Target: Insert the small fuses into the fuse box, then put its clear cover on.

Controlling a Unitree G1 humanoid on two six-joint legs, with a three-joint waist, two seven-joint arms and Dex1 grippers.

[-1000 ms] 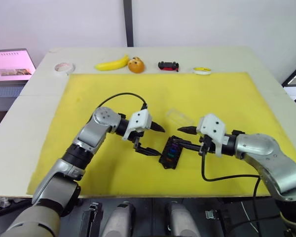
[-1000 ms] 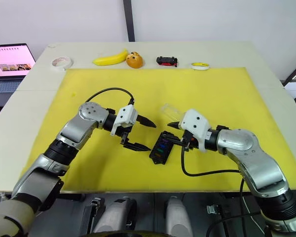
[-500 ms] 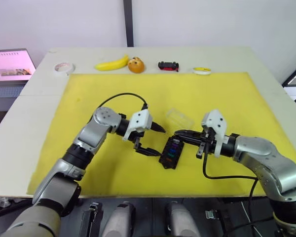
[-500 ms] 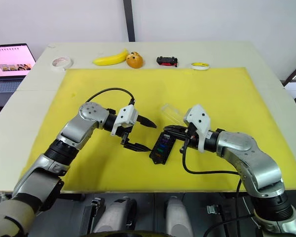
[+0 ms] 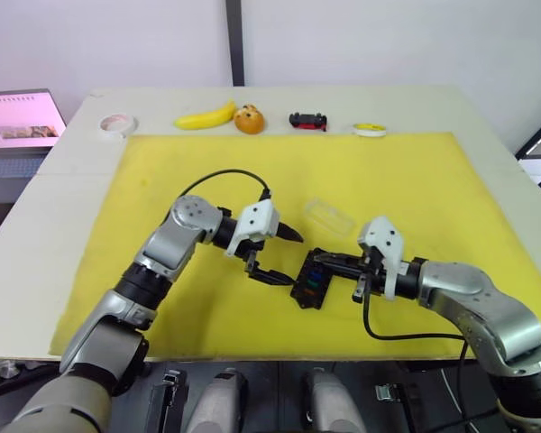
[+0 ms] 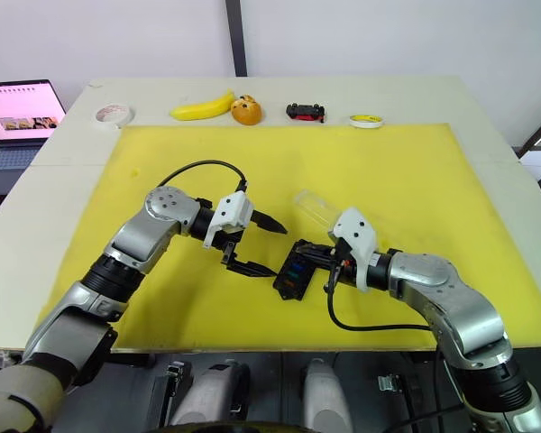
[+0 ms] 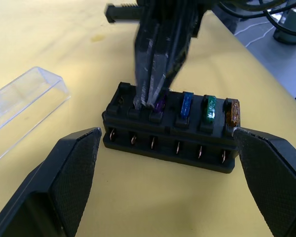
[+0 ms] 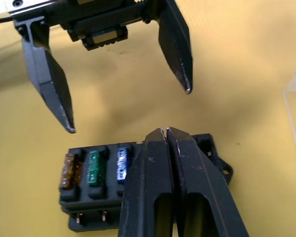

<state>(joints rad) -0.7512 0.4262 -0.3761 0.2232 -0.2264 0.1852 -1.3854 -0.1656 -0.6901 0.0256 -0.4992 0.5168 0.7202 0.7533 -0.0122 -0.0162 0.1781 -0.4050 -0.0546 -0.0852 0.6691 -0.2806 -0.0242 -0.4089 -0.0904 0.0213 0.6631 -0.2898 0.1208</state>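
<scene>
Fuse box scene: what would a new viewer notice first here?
First, the black fuse box at the middle of the yellow mat, with coloured fuses in its slots. The right gripper, shut, presses onto it at the purple fuse; the left gripper waits open beside it. The clear cover lies behind.

The right gripper has its two fingers pressed together over the black fuse box. Orange, green and blue fuses sit inside. The left gripper hangs spread wide beyond.
</scene>
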